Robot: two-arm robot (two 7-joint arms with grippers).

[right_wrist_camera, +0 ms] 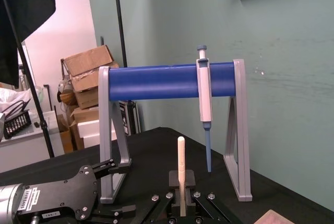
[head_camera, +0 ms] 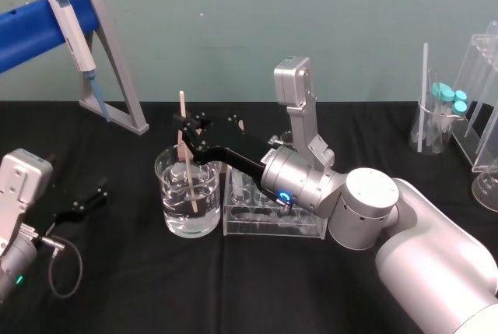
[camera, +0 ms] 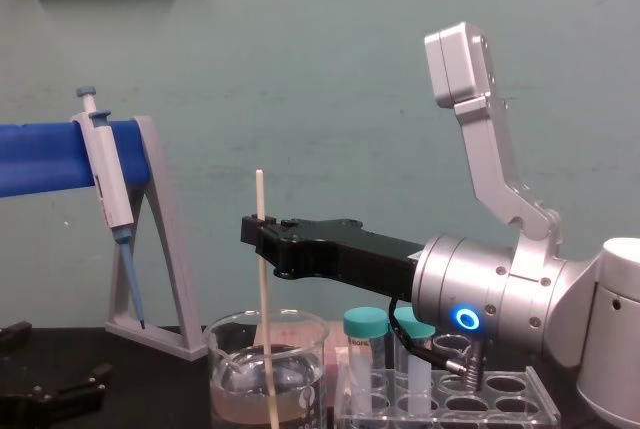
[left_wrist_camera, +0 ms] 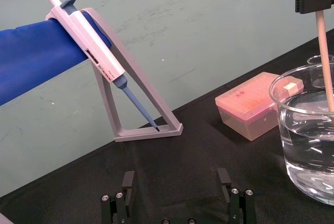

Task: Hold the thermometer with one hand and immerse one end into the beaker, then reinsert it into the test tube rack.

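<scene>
Head view: right gripper [head_camera: 185, 133] is clamped on the thermometer [head_camera: 189, 178] above mid-length, holding it near upright so the lower end dips into the beaker [head_camera: 166, 188] at mid-table. The test tube rack [head_camera: 272, 223] sits just beside the beaker's right side, handy for reinsertion. Left gripper [head_camera: 87, 200] is parked near the table's left edge. Left wrist view: its fingers are apart and empty; the rod end sits in clear liquid. Right wrist view: rod pinched between the pads, top rounded. Chest view: thermometer thin, straight, pale cream
</scene>
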